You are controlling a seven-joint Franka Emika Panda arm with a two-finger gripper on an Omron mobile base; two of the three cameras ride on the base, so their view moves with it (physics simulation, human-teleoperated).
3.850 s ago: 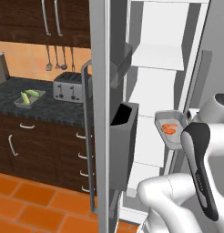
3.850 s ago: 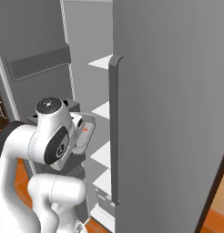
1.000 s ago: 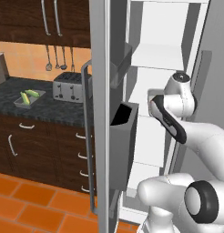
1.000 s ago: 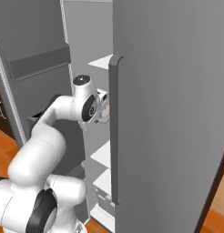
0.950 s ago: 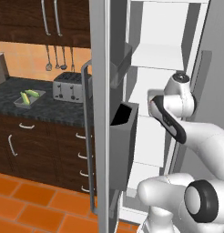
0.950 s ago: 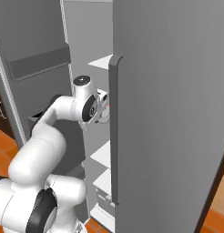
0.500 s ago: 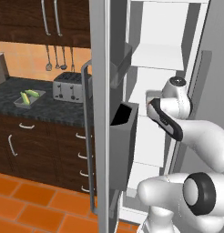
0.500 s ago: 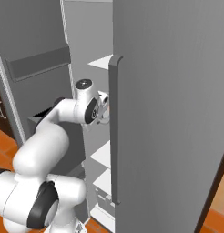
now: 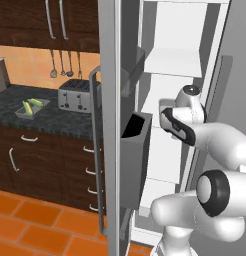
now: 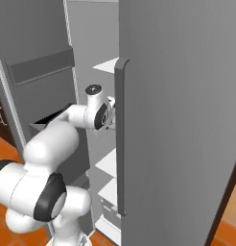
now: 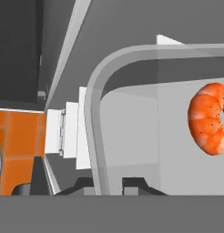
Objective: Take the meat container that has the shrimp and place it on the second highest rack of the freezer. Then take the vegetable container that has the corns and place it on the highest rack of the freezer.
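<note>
Kitchen w/ orange floor tiles; gripper (image 11: 107, 184) clamped tight on rim of meat container (image 11: 145, 132), shrimp (image 11: 209, 119) lying inside, all reached into open freezer (image 9: 170, 65) btwn white shelves. Farther off, vegetable container (image 9: 32, 108) w/ corns (image 9: 31, 105) sits on dark counter (image 9: 45, 117) near toaster (image 9: 75, 95).

The dark counter (image 9: 50, 119) carries the vegetable container (image 9: 32, 108) near its left end; a toaster (image 9: 75, 95) stands beside it.

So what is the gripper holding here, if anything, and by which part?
The gripper is shut on the meat container, pinching its rim at one edge, the shrimp lying inside.
</note>
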